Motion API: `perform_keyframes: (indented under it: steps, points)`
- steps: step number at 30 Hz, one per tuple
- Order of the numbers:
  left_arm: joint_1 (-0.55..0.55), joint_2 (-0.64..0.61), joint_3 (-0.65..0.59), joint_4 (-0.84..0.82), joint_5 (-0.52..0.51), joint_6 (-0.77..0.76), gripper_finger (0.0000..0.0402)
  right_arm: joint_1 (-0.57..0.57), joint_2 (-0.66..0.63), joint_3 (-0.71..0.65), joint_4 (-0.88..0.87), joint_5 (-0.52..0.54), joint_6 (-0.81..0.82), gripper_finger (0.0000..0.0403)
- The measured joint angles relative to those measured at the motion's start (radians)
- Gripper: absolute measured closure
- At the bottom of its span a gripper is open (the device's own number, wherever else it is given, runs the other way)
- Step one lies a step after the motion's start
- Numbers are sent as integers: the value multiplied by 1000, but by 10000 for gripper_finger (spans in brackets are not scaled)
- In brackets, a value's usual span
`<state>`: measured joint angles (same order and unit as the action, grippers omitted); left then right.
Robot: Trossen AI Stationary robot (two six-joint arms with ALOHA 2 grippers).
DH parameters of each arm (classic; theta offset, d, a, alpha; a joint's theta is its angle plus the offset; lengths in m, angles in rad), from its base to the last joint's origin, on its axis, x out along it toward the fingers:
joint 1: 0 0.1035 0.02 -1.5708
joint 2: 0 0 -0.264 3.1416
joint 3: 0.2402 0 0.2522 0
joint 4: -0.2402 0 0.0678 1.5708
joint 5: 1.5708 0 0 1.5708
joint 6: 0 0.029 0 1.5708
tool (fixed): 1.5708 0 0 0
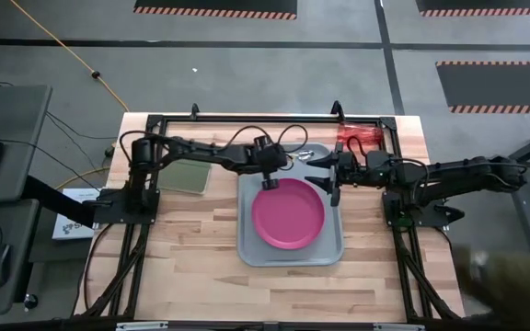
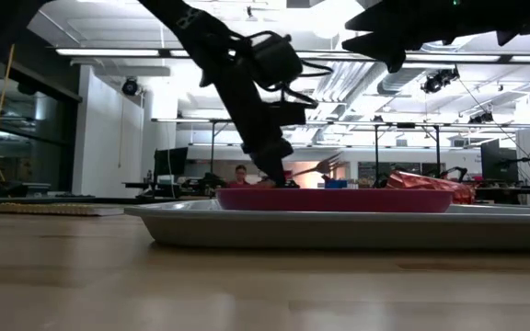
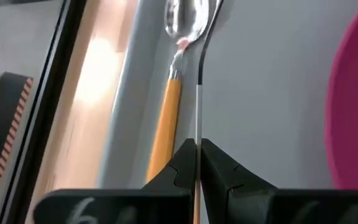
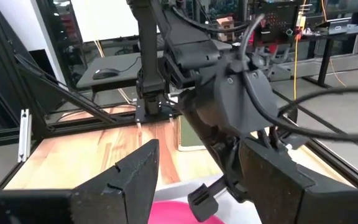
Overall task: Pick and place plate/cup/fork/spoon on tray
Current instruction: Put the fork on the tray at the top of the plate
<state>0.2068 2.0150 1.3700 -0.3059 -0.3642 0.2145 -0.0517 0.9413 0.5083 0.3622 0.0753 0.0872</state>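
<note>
The magenta plate (image 1: 288,213) lies flat on the grey-blue tray (image 1: 247,241); it also shows in the low view (image 2: 334,199). My left gripper (image 1: 270,181) is over the tray's far left part, shut on a fork (image 2: 316,167). A spoon with an orange handle (image 3: 168,118) lies on the tray beside the fork. My right gripper (image 1: 326,175) hangs open and empty over the tray's far right part, facing the left gripper. The red-orange cup (image 1: 361,138) lies on the table beyond the tray's far right corner. My left gripper pinches the fork's thin handle (image 3: 198,134) between its two fingers, which lie along it. The fingers slant down toward the tray from the table's left. The fork sticks out past the fingertips, its tines (image 2: 328,164) raised above the plate's far rim.
A dark green square pad (image 1: 190,176) lies on the table left of the tray. Black frame rails run along the table's far and side edges. Bare wood lies between the tray and the near edge.
</note>
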Motion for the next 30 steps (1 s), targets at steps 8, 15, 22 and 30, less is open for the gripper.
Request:
perform_keyframes:
  steps: [8, 15, 22, 30]
  points:
    - [23, 18, 21, -32, 75, 7, 401, 0, -1, 0, 4, 0, 1, 188]
    - [48, 20, 21, -24, 108, -4, 401, 0, 0, 0, 7, 34, 2, 188]
    - [46, 72, 22, 40, 149, 20, 401, 0, 0, 0, 9, 34, 10, 188]
    - [45, 84, 22, 44, 134, 25, 401, 0, 0, 0, 13, 35, 13, 188]
